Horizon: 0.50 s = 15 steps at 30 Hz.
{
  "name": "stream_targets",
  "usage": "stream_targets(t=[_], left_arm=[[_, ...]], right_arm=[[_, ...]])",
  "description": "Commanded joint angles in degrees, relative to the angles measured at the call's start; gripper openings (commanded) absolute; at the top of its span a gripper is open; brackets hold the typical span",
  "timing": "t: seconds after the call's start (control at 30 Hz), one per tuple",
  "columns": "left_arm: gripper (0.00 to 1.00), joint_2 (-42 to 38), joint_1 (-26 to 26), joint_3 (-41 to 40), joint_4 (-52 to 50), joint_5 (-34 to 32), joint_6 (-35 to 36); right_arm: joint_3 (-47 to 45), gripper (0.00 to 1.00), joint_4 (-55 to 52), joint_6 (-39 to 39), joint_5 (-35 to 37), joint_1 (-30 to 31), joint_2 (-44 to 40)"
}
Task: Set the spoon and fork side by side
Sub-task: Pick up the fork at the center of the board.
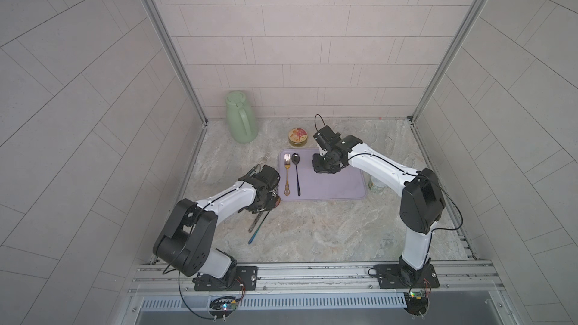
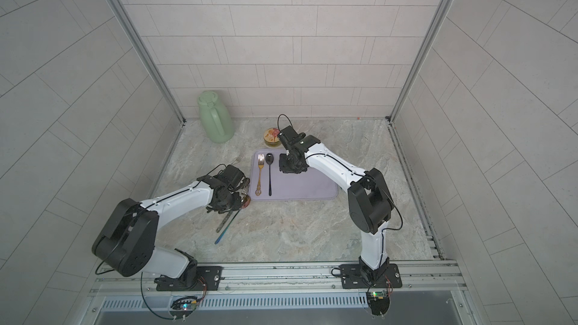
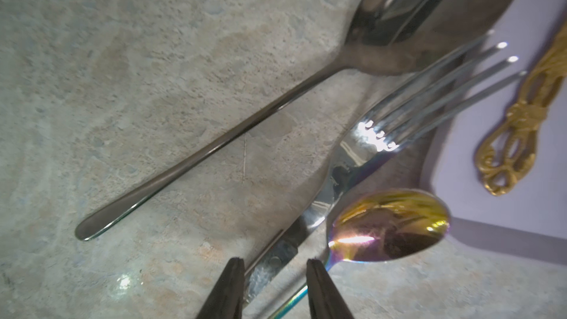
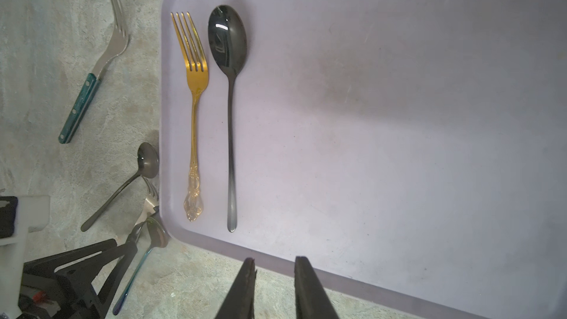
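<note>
Both sets of jaws stand parted, nothing clamped.

Left jaws: fingertips (image 3: 234, 274) straddle the riveted handle of a steel fork (image 3: 352, 161), with a gap showing on each side of it. Can't tell if the tips touch the bench (image 3: 122, 87). The thin handle of a rainbow-tinted spoon (image 3: 389, 228) also passes between the tips; its bowl sits just beside the fork's neck, near the corner of the lavender tray (image 3: 521, 179). The steel fork's tines end at that tray's edge. A dark grey spoon (image 3: 245, 130) lies flat on the bench alongside, bowl toward the tray.

Right jaws: fingertips (image 4: 245, 286) apart with an empty gap. In both top views they hang above the tray, beside the black spoon (image 1: 297, 179) and clear of it.

Task pair: gold fork (image 4: 194, 112) and black spoon lie on the tray's left part. They are parallel, side by side with a narrow gap and not touching, heads toward the back wall. The fork is the one nearer the tray's left edge.

Further out:
- teal-handled fork (image 4: 92, 72) on the bench, left of the tray
- green jug (image 1: 241, 120) in the back left corner
- round tin with a printed lid (image 1: 298, 137) just behind the tray
- pale jar (image 1: 377, 184) by the tray's right edge, partly hidden by the right arm (image 1: 384, 167)
</note>
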Motion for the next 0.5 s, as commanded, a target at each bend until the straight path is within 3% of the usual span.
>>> stream_targets(t=[0.0, 0.17, 0.47], left_arm=[[0.37, 1.9, 0.6, -0.5, -0.7, 0.5, -0.7], [0.36, 4.3, 1.0, 0.6, -2.2, -0.1, -1.3], [0.24, 3.7, 2.6, -0.2, -2.2, 0.3, -1.7]], right_arm=[[-0.5, 0.27, 0.9, -0.4, -0.4, -0.6, -2.8], [-0.5, 0.26, 1.1, -0.5, -1.0, -0.7, -3.0], [-1.2, 0.25, 1.8, -0.6, -0.6, -0.8, -3.7]])
